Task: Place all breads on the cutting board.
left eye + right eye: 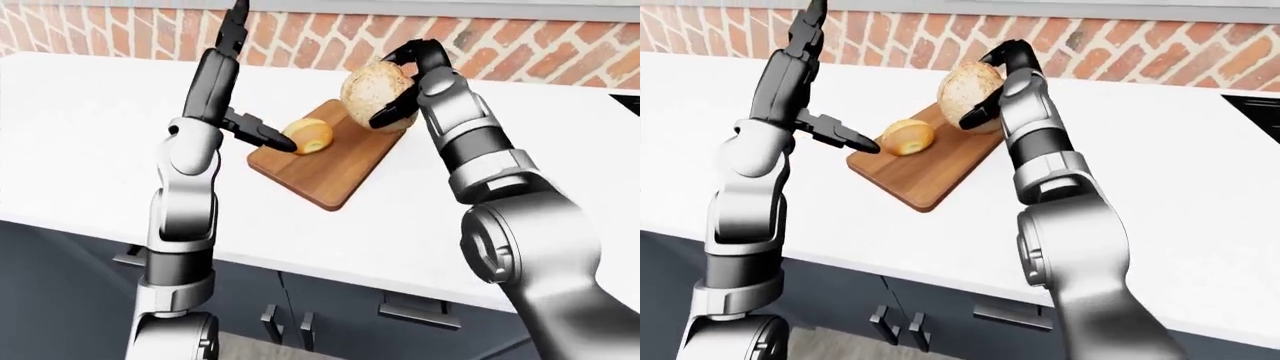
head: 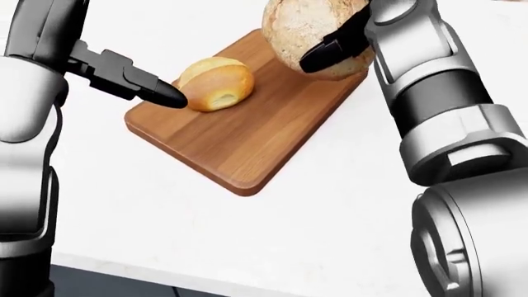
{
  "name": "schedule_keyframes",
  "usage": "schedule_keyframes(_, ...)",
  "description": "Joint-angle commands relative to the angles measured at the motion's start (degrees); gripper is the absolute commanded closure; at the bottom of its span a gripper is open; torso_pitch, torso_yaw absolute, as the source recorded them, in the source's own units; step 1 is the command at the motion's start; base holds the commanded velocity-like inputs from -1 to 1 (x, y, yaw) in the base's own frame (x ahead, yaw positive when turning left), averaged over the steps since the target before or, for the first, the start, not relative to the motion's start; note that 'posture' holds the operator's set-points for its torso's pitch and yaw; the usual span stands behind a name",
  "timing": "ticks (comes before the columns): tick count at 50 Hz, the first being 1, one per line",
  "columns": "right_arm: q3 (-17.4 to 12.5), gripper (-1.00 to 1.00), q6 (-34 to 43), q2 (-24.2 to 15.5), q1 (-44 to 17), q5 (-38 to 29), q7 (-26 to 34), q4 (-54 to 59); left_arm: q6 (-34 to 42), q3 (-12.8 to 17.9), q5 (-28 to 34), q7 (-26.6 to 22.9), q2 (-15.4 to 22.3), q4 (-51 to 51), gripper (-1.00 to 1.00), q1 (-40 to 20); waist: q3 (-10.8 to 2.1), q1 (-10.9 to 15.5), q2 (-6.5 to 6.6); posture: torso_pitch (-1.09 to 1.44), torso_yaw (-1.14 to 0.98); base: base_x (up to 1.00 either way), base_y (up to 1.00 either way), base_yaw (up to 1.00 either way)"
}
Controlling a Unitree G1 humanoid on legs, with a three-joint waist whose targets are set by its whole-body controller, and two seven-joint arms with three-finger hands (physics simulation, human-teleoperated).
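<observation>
Lower the round loaf (image 2: pixel 317 34) — clasped in the right hand (image 1: pixel 415 71) over the cutting board's (image 2: pixel 247 133) top corner — onto bare wood beside the bun (image 2: pixel 216 83). Left hand (image 1: pixel 805 75) raised, fingers spread, 1 fingertip (image 2: pixel 165 96) near the bun; keep clear. White counter (image 1: pixel 90 120), brick wall (image 1: pixel 300 45) beyond.

The big round loaf (image 2: pixel 309 34) is cut off by the top edge of the head view. The right hand (image 1: pixel 405 82) covers part of it. The left hand (image 1: pixel 232 52) goes off the top too
</observation>
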Motion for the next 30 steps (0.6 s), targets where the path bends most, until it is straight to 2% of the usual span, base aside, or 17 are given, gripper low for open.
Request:
schedule_keyframes(1, -0.10, 1.00, -1.68, -0.40, -2.20, -0.02, -0.76, -1.70, -1.63, 0.68, -0.20, 0.82, 0.48, -1.60, -1.00, -1.77, -1.77, -0.04, 0.11, 0.00, 0.00, 0.00, 0.00, 0.00)
schedule_keyframes(30, -0.87, 1.00, -5.12, 2.95, -4.86, -0.21, -4.54, 4.43, -3.89, 1.52, -2.67, 4.28, 1.13, 0.21, -1.00, -0.79, -1.73, 0.06, 0.31, 0.00, 0.00, 0.00, 0.00, 0.00)
